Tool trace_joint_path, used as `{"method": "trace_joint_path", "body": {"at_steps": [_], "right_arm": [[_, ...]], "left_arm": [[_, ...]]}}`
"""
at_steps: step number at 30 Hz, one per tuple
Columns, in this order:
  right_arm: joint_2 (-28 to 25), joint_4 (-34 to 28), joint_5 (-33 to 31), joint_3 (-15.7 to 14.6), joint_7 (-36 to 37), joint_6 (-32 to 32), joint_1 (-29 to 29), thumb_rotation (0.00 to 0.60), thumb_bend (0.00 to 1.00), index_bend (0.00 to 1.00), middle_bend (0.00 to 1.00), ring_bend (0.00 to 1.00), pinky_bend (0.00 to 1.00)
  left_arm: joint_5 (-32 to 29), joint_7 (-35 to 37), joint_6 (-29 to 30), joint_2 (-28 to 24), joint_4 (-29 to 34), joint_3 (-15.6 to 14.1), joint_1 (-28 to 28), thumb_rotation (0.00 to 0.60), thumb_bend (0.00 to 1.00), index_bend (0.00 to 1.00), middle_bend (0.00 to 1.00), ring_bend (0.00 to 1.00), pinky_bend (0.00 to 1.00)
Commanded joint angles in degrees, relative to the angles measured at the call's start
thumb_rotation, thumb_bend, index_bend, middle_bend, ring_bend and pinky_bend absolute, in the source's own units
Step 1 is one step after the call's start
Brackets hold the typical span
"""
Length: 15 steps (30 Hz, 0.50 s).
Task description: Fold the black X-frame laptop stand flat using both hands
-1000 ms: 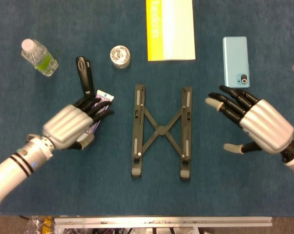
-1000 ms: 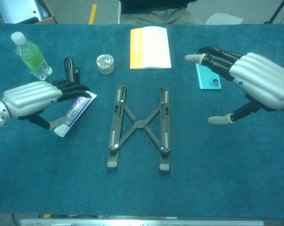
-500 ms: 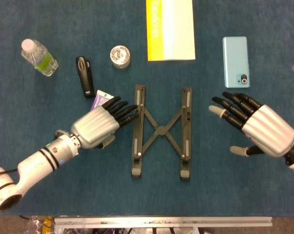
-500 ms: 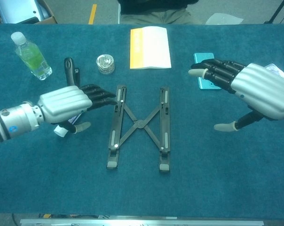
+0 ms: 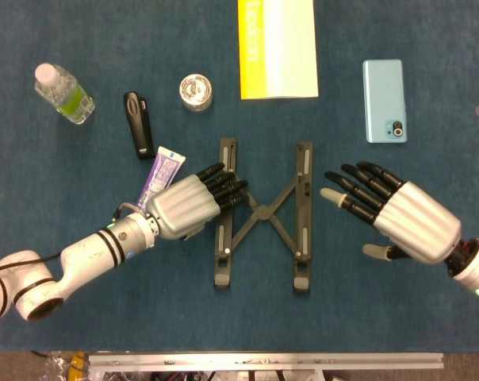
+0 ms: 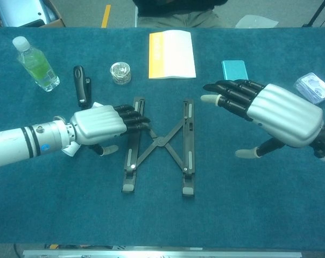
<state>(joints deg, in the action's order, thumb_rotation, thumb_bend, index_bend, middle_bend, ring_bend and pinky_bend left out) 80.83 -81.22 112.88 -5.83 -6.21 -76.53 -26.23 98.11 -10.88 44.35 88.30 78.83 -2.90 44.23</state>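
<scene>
The desk [image 5: 57, 262] carries the black X-frame laptop stand [image 5: 262, 213] at its middle, lying opened out, its two long rails parallel and well apart, joined by the crossed struts. To fold it flat, the rails have to be brought together sideways so the cross closes like scissors.

The right hand [image 5: 398, 216] hovers to the right of the stand, near its right rail but not touching, fingers spread and holding nothing. It should come in level and low, with its fingertips against the outer edge of that rail around its middle, beside the pivot line, so the rail slides rather than twists.

The left hand [image 5: 193, 205] lies over the left rail, its dark fingers [image 5: 226, 186] stretched apart across the rail toward the cross, gripping nothing; whether they press on it cannot be told. It would do better braced on the rail's outer side, pushing inward opposite the right hand.

Push evenly from both sides; a push near one end would probably skid the stand on the cloth. The toothpaste tube [image 5: 161, 171] just left of the left hand is best left undisturbed
</scene>
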Motion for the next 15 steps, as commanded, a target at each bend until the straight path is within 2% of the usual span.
{"method": "trace_joint_path", "body": {"at_steps": [1, 15], "right_arm": [[1.09, 0.53, 0.18, 0.23, -1.02, 0.14, -0.27, 0.528, 0.00, 0.00, 0.00, 0.00, 0.15], [5.94, 3.33, -0.73, 1.11, -5.97, 2.97, -1.78, 0.546, 0.00, 0.00, 0.00, 0.00, 0.15]], "left_arm": [[-0.10, 0.30, 0.01, 0.76, -1.23, 0.18, 0.84, 0.600, 0.42, 0.00, 0.00, 0.00, 0.00], [-1.27, 1.54, 0.45, 2.65, -5.59, -0.21, 2.78, 0.600, 0.42, 0.00, 0.00, 0.00, 0.00]]}}
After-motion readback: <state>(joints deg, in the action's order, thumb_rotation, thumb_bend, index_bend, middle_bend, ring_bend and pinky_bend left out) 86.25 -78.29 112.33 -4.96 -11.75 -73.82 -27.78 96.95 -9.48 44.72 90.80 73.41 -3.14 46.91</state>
